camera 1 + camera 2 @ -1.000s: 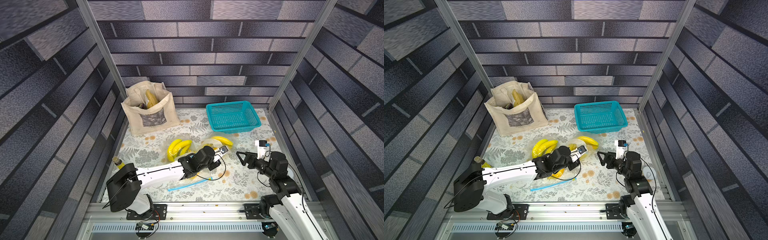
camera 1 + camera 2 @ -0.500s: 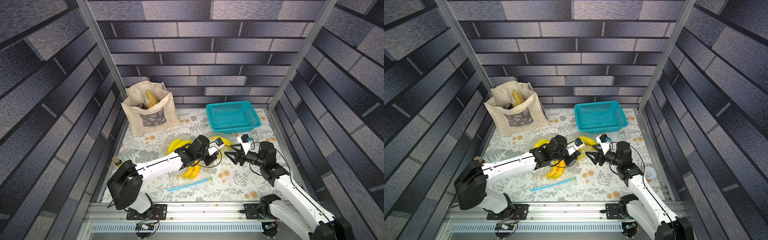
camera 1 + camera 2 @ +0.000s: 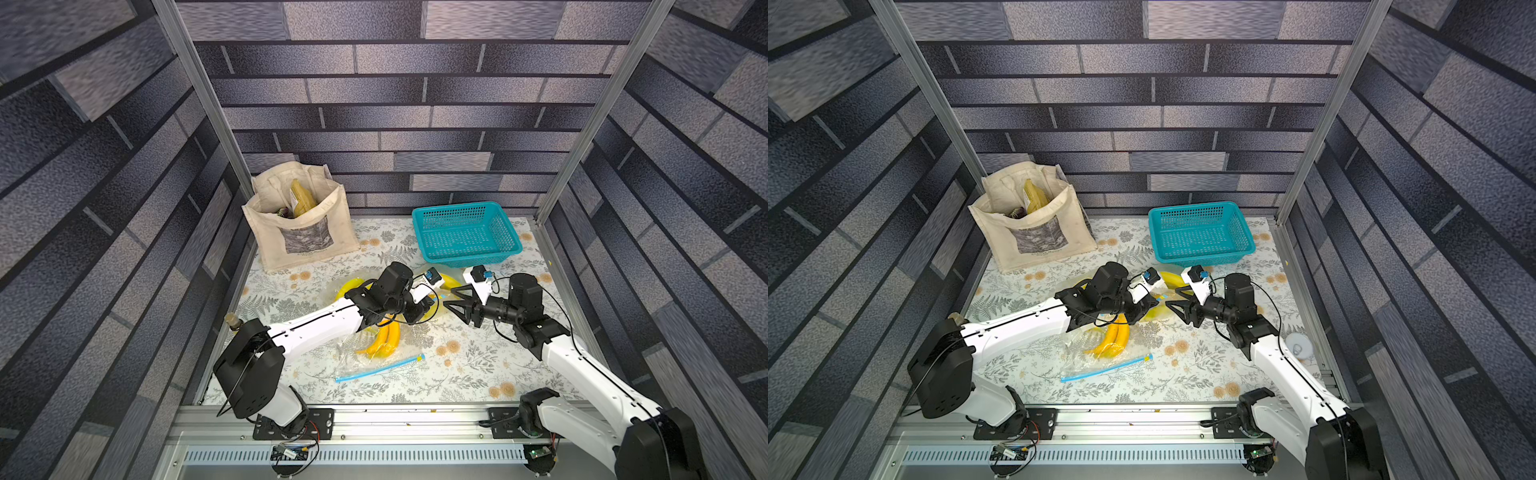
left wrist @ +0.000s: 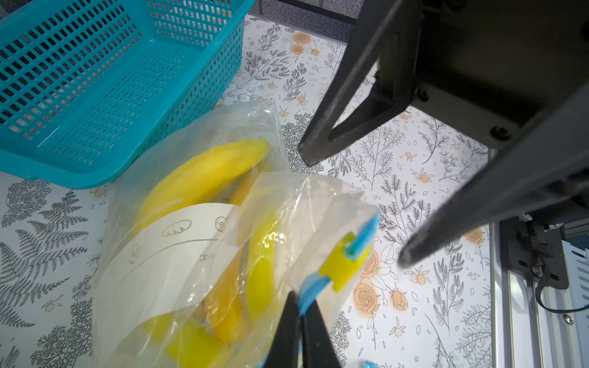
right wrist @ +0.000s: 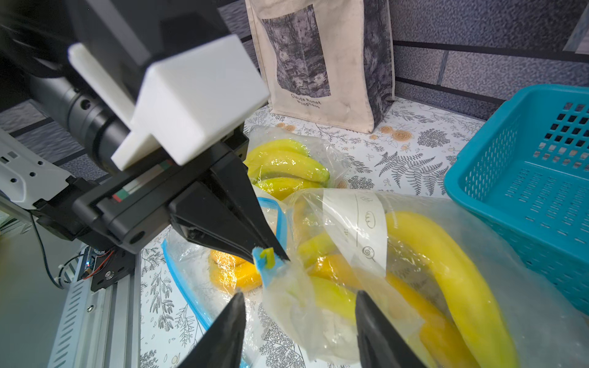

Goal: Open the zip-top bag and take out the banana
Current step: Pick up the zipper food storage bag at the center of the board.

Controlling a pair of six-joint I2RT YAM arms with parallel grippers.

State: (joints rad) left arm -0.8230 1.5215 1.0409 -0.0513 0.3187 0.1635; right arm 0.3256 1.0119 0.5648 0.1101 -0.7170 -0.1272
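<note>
My left gripper [image 4: 301,306] is pinched tight on the blue zip strip [image 4: 314,288], just beside the yellow slider [image 4: 342,264]. The zip-top bag [image 4: 178,255] lies just beside the teal basket [image 4: 95,79] and looks unopened, with the banana [image 4: 197,178] inside. My right gripper [image 5: 299,296] stands about half spread around the slider corner, holding nothing. My worry is that if it bites loose film rather than the slider, the pull will stretch the plastic or drag the strip from my left pinch.
</note>
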